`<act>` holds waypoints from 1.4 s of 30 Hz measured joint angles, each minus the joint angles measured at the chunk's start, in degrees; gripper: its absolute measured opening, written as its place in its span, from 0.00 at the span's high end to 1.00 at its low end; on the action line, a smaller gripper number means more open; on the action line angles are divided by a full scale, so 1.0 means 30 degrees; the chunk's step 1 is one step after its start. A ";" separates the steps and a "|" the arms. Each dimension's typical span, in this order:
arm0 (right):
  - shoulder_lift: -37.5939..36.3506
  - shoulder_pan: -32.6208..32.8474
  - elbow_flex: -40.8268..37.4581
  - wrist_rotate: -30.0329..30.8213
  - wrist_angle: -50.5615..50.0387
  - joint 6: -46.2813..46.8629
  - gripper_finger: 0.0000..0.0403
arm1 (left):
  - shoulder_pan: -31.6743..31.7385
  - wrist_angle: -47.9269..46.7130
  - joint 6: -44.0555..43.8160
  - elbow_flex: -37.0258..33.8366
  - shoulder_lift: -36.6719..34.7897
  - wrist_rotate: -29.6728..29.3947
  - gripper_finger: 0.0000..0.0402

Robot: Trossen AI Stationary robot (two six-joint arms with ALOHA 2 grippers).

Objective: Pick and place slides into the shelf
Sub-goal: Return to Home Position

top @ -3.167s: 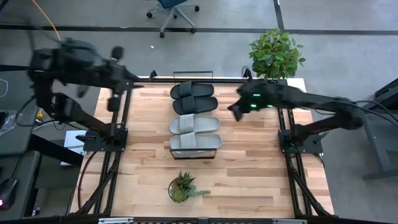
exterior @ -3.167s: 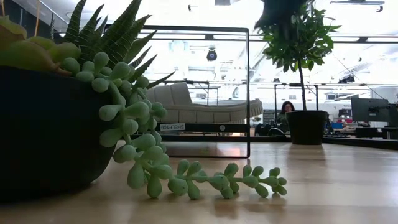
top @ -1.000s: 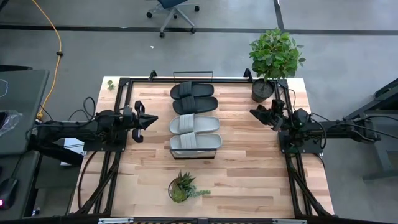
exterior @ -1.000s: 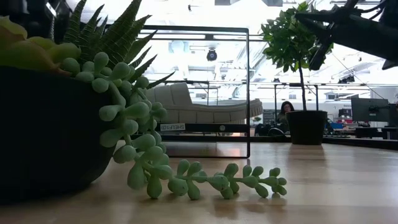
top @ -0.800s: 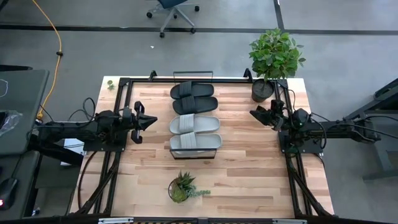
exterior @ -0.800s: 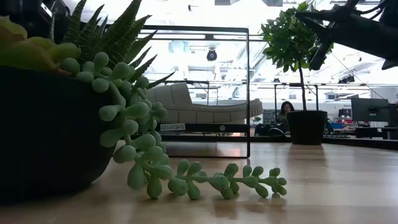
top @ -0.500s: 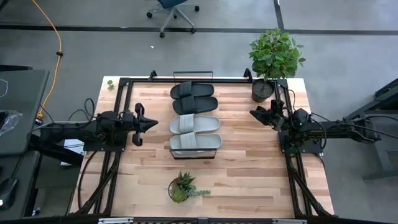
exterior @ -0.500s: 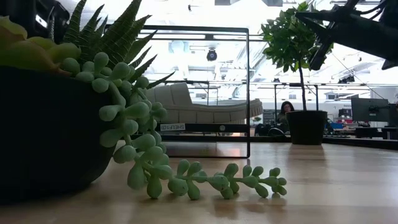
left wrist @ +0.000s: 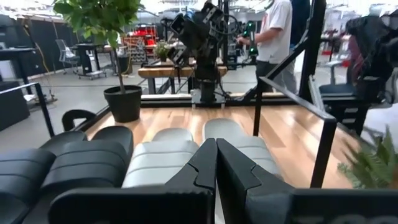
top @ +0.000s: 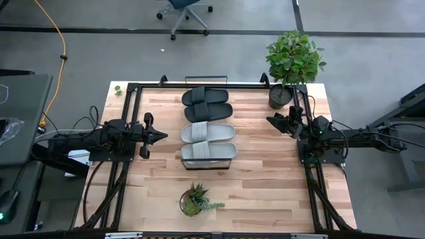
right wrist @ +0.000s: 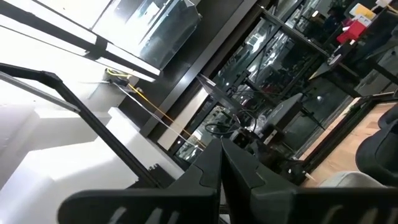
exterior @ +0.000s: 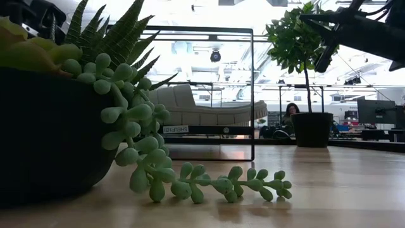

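Note:
Two black slides [top: 207, 103] and two light grey slides [top: 208, 141] lie side by side on the shelf [top: 208, 162] in the middle of the table, soles down; they also show in the left wrist view [left wrist: 155, 158]. My left gripper [top: 163, 135] is shut and empty, left of the grey slides, pointing at them. My right gripper [top: 271, 120] is shut and empty at the table's right side, above the table, near the potted tree.
A potted tree [top: 293, 63] stands at the far right corner. A small succulent pot [top: 194, 200] stands near the front edge, filling the low view's left [exterior: 57, 120]. Bare wood lies on either side of the shelf. A person [left wrist: 277, 37] stands beyond the table.
My left gripper has moved down. The slides have kept still; my right arm has moved toward the table's right side.

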 joint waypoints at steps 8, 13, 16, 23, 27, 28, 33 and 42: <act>-0.0007 0.0003 -0.0007 -0.0262 -0.0284 0.0015 1.00 | 0.0000 -0.2887 0.0514 0.0886 -0.0173 -0.0728 1.00; 0.0000 -0.0001 -0.0007 -0.0268 -0.0216 -0.0047 1.00 | 0.0000 -0.2897 0.0362 0.0894 -0.0173 -0.1587 1.00; -0.0007 -0.0002 -0.0007 -0.0346 0.0593 -0.0316 1.00 | 0.0000 -0.2889 0.0362 0.0898 -0.0173 -0.2023 1.00; -0.0014 0.0004 -0.0015 -0.0901 0.3672 -0.1661 1.00 | -0.0007 -0.1935 0.0762 0.0720 -0.0173 -0.2690 1.00; -0.0015 -0.0002 -0.0015 -0.1453 0.4848 -0.1733 1.00 | -0.0007 -0.0406 0.1012 0.0167 -0.0173 -0.3007 1.00; -0.0015 0.0005 -0.0015 -0.1703 0.4955 -0.1805 1.00 | -0.0007 0.0022 0.1010 0.0023 -0.0173 -0.3005 1.00; -0.0022 0.0005 -0.0015 -0.2731 0.4480 -0.2527 1.00 | -0.0007 0.0575 0.1371 -0.0192 -0.0173 -0.3312 1.00; -0.0022 -0.0002 -0.0015 -0.2774 0.1785 -0.6050 1.00 | -0.0007 0.0571 0.1534 -0.0192 -0.0166 -0.3434 1.00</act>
